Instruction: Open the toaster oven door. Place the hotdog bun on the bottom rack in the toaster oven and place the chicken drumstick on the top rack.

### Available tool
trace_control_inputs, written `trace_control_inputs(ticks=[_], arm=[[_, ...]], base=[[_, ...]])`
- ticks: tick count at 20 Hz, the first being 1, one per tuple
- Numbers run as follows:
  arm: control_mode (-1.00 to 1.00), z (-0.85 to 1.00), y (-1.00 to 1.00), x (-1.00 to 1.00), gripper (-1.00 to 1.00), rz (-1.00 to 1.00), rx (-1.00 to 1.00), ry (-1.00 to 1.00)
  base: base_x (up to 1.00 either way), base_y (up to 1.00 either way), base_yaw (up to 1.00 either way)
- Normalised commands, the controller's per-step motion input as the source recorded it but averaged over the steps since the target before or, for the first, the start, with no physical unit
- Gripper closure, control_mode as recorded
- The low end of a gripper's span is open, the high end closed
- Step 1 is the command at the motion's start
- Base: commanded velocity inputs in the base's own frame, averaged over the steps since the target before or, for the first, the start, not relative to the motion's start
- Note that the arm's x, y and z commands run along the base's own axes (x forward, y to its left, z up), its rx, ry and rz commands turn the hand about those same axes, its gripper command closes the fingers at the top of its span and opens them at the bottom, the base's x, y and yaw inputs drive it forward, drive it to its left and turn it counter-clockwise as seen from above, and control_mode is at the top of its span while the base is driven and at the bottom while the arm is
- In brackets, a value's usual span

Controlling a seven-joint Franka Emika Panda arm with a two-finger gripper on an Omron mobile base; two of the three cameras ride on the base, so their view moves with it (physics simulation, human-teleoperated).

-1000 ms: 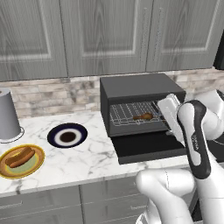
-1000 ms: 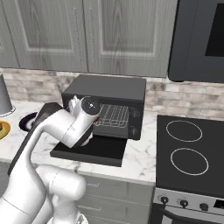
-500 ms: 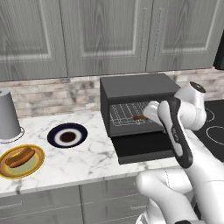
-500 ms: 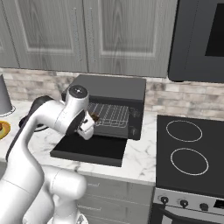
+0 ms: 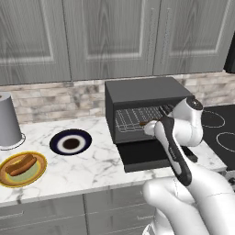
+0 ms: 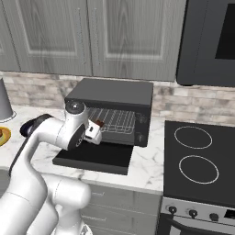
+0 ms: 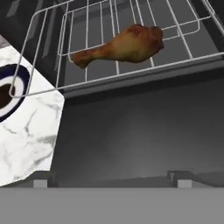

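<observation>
The toaster oven (image 5: 142,94) (image 6: 114,92) stands on the counter with its door (image 5: 151,156) (image 6: 94,158) (image 7: 131,131) folded down flat. The chicken drumstick (image 7: 120,46) (image 5: 141,123) lies on a wire rack (image 7: 65,76) (image 5: 131,120) (image 6: 114,120) slid partly out; it looks like the top rack. My gripper (image 7: 109,179) (image 5: 149,129) (image 6: 97,127) hovers over the door just in front of the rack, open and holding nothing. Far left, the hotdog bun (image 5: 20,165) rests on a yellow plate (image 5: 34,176).
A dark blue plate (image 5: 70,142) (image 7: 8,92) sits on the marble counter left of the oven. A grey cylinder (image 5: 9,119) stands at the back left. The black stovetop (image 6: 202,160) lies right of the oven, under the black microwave.
My hand has drawn back out of the oven mouth, toward the counter's front and a little lower. The drumstick stays on the rack.
</observation>
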Motion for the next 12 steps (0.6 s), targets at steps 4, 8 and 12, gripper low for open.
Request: trace_control_inputs(ticks=[4,8,12], arm=[[-1.0,-0.21,0.0,0.67,-1.0,0.06,-0.11,0.0],[-1.0,-0.09,0.0,0.74,-1.0,0.02,-0.09,0.0],[-1.0,-0.15,0.0,0.75,-1.0,0.03,-0.09,0.0]], base=[[0.0,0.0,0.0],[0.0,0.0,0.0],[0.0,0.0,0.0]])
